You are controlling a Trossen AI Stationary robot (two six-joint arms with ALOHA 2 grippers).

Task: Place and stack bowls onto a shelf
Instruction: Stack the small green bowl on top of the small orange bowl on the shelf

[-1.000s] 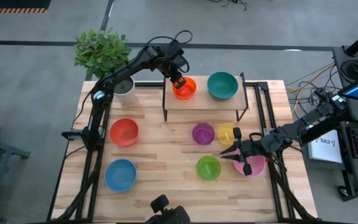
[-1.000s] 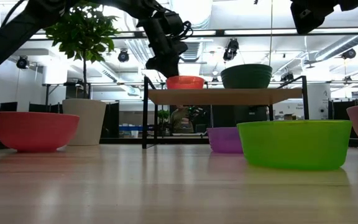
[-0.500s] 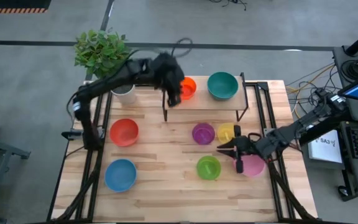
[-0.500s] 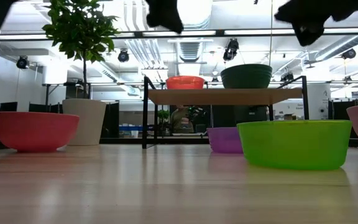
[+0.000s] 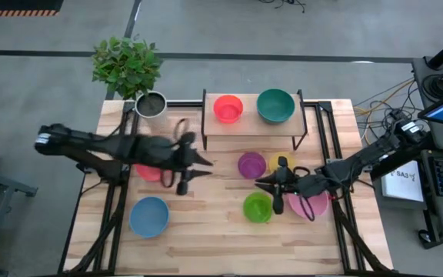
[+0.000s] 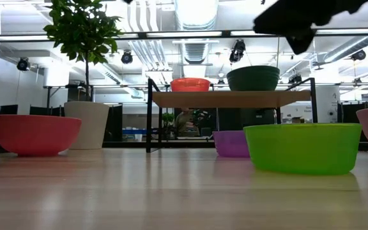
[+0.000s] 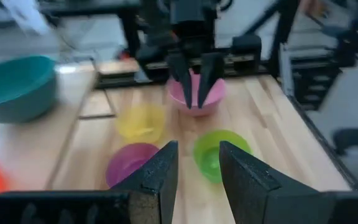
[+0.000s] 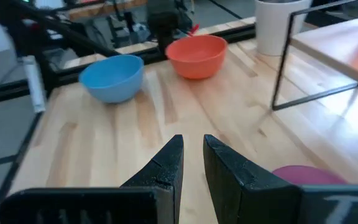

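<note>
Since every bowl here looks like thin plain plastic, you should expect light, stiff, slick shells that skate on the counter [image 5: 206,231] if nudged; pinch the rim wall, one finger inside, one outside.
Blue bowl [image 5: 148,215]: sits on the counter's near-left area, untouched; take it at any open stretch of rim.
Left claw [image 5: 193,166]: hangs over the counter just beside the red bowl [image 5: 151,171], fingers parted, carrying nothing.
Shelf [image 5: 252,127]: carries the orange bowl [image 5: 228,108] at its left end and the teal bowl [image 5: 275,105] at its centre-right; you have room for a stack on either.
Purple bowl [image 5: 251,165], yellow bowl [image 5: 281,163]: side by side in front of the shelf; small, so they nest easily.
Green bowl [image 5: 258,207]: just beside the right claw.
Right claw [image 5: 268,187]: above the green bowl's edge, fingers slightly apart, empty.
Pink bowl [image 5: 308,205]: under the right arm, partly hidden.
</note>
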